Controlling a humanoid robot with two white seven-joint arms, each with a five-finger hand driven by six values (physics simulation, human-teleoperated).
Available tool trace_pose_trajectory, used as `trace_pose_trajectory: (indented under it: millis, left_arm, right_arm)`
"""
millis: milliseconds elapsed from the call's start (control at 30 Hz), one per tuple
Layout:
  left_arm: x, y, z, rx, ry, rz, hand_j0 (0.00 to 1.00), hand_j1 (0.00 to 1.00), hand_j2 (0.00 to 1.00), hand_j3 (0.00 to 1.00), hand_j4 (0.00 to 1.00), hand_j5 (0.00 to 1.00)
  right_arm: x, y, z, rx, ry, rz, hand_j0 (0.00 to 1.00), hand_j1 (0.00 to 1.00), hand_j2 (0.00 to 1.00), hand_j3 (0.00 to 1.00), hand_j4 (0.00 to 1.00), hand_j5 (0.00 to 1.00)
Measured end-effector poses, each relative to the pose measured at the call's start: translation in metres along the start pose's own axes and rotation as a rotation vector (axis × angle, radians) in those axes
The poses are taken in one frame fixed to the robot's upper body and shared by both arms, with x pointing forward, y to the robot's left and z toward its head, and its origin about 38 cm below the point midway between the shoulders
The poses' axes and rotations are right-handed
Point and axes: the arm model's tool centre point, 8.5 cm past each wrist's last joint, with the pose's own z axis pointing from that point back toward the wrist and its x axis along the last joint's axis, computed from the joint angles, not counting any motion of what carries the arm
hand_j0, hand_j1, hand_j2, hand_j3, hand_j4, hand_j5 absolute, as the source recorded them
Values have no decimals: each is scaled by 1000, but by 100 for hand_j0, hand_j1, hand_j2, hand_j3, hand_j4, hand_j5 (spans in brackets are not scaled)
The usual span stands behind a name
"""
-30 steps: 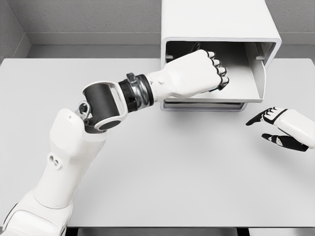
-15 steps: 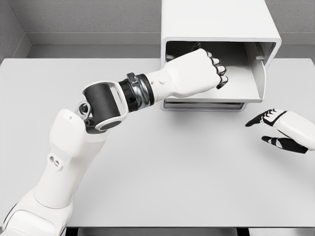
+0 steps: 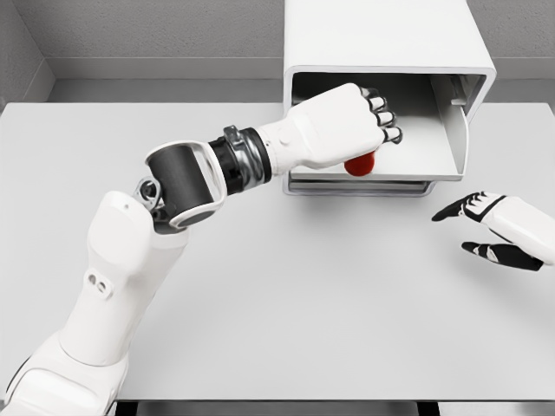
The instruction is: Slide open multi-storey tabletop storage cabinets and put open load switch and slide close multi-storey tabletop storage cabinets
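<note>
While the left hand (image 3: 342,126) reaches into the pulled-out drawer (image 3: 434,156) of the cabinet (image 3: 381,39), a red thing, most likely the switch (image 3: 360,164), shows just beneath its palm, at the drawer's near left. The fingers curl loosely over it, knuckles up; whether they grip the switch or have let it go cannot be told, since the hand hides most of it. So the switch lies directly below and slightly nearer than the hand, inside the drawer, and too little of it is visible to read a long axis. The left hand is by far the closer one. The right hand (image 3: 499,230) hangs over the table (image 3: 286,295) near the right edge, fingers spread and holding nothing, well apart from the drawer front. I judge that the hand needs to lift up and back leftward, clear of the cabinet's upper rim, which sits close above the knuckles, before the drawer can be pushed far and shut.
</note>
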Motion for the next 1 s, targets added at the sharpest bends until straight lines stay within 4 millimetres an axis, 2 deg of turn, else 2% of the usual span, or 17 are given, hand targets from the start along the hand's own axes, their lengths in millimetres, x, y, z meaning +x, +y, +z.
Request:
trace_pose_trajectory:
  millis: [200, 367, 667, 900, 1000]
  left_arm:
    - [0, 1, 0, 2, -3, 0, 81, 81, 81, 81, 81, 81]
    - [0, 4, 1, 10, -3, -6, 100, 100, 100, 100, 100, 100]
    - [-4, 15, 8, 45, 11, -19, 100, 100, 100, 100, 100, 100]
    - [-20, 22, 19, 86, 46, 4, 100, 100, 100, 100, 100, 100]
    - [-32, 37, 30, 177, 31, 70, 100, 100, 100, 100, 100, 100]
  right_arm:
    - [-1, 0, 0, 0, 2, 0, 73, 73, 73, 73, 73, 73]
    - [-1, 0, 1, 0, 4, -1, 73, 73, 73, 73, 73, 73]
    - [-2, 0, 1, 2, 5, 0, 73, 73, 73, 73, 73, 73]
    - [-1, 0, 1, 3, 4, 0, 73, 73, 73, 73, 73, 73]
    - [-1, 0, 1, 3, 4, 0, 73, 73, 73, 73, 73, 73]
